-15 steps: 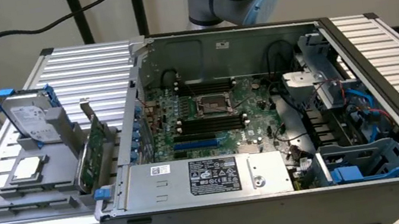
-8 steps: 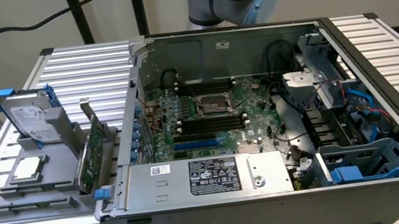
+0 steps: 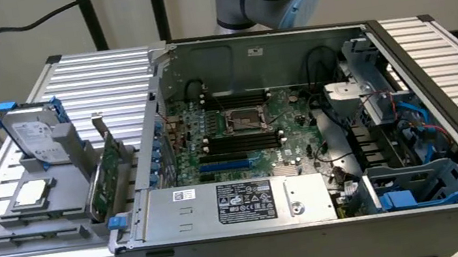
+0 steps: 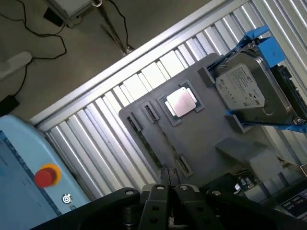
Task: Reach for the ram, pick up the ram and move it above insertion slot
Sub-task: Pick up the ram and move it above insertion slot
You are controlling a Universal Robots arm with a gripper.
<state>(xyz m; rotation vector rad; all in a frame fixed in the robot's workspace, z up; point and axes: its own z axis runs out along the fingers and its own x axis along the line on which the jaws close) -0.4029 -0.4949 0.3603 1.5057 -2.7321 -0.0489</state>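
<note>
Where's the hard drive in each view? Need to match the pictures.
Exterior view: hard drive stands upright on the gray holder, to the exterior view's left of the computer case.
Wrist view: hard drive in a blue bracket, at one end of the gray holder.
Shared landmark: the square processor chip on that holder, beside the drive.

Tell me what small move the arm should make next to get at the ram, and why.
Probably ease the end effector down toward the ram. It hangs above the gray fixture, apart from the ram, which sits ungrasped in that fixture near the processor chip.
</note>
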